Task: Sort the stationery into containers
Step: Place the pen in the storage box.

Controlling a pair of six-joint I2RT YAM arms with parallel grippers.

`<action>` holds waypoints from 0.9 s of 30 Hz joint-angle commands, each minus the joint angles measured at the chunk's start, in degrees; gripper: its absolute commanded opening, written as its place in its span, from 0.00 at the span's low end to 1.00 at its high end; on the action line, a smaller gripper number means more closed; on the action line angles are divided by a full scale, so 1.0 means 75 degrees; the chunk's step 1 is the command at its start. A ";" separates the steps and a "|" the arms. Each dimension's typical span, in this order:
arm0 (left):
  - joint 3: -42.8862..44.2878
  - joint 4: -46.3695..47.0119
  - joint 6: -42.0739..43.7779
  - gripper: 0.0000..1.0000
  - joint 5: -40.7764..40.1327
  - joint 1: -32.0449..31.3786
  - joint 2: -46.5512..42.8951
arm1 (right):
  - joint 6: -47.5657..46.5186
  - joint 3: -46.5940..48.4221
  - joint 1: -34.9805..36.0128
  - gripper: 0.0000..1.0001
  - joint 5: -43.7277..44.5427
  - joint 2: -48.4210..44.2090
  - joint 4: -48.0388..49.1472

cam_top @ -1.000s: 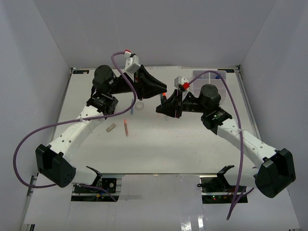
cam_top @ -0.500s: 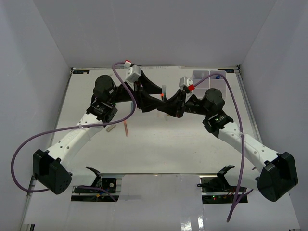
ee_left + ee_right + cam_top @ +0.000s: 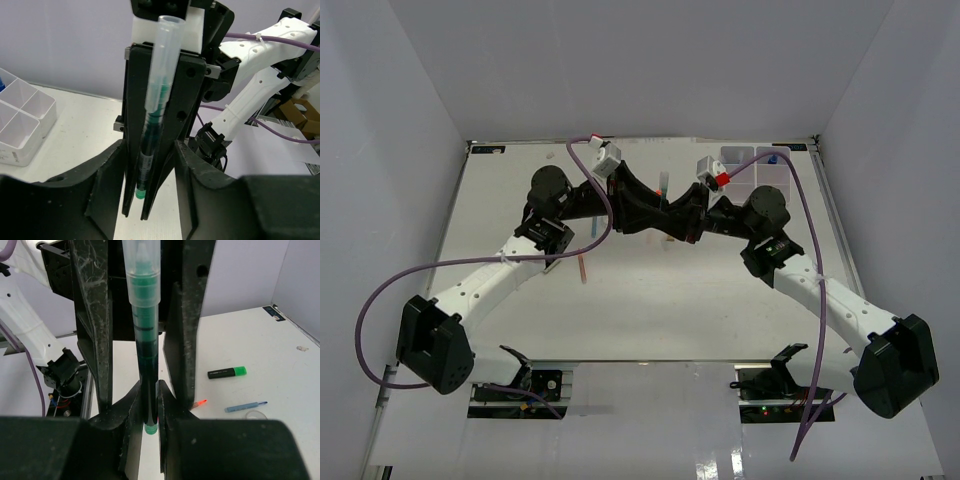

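A green pen with a clear cap (image 3: 146, 340) stands upright in mid-air over the table's middle (image 3: 661, 190). My right gripper (image 3: 149, 390) is shut on its lower barrel. My left gripper (image 3: 150, 150) is open. Its fingers (image 3: 90, 325) stand on either side of the pen (image 3: 155, 120) and of the right gripper's fingers. They stay clear of the pen itself. The two grippers meet tip to tip (image 3: 665, 208). One white divided container (image 3: 20, 125) sits at the far right of the table (image 3: 755, 165).
On the table beyond the grippers lie a black marker with a green cap (image 3: 227, 372), an orange-red-tipped stick (image 3: 199, 403), a thin blue pen (image 3: 245, 406) and a clear tape ring (image 3: 255, 415). A pink stick (image 3: 582, 268) lies under the left arm.
The left arm has come down a little at the right gripper, and its jaws have opened round the pen. The right gripper has kept the pen and lifted it slightly.
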 commanded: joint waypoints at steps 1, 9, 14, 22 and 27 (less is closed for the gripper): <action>-0.0055 0.0449 -0.0078 0.51 -0.0121 -0.0144 0.0040 | 0.0135 -0.0060 -0.0007 0.08 0.0087 0.0041 0.0565; 0.0039 0.0848 -0.0160 0.28 -0.0133 -0.0344 0.0252 | 0.0135 -0.0201 0.0028 0.08 0.0146 0.0029 0.0589; 0.0050 0.0778 -0.0090 0.31 -0.0203 -0.0344 0.0065 | 0.0099 -0.0306 0.0028 0.08 0.0157 -0.0006 0.0530; 0.0144 0.0860 -0.0113 0.50 -0.0379 -0.0344 -0.0159 | 0.0088 -0.0341 0.0028 0.08 0.0134 -0.0065 0.0506; 0.0144 0.0894 -0.0078 0.52 -0.0449 -0.0344 -0.0217 | 0.0018 -0.0388 0.0017 0.08 0.0157 -0.0100 0.0401</action>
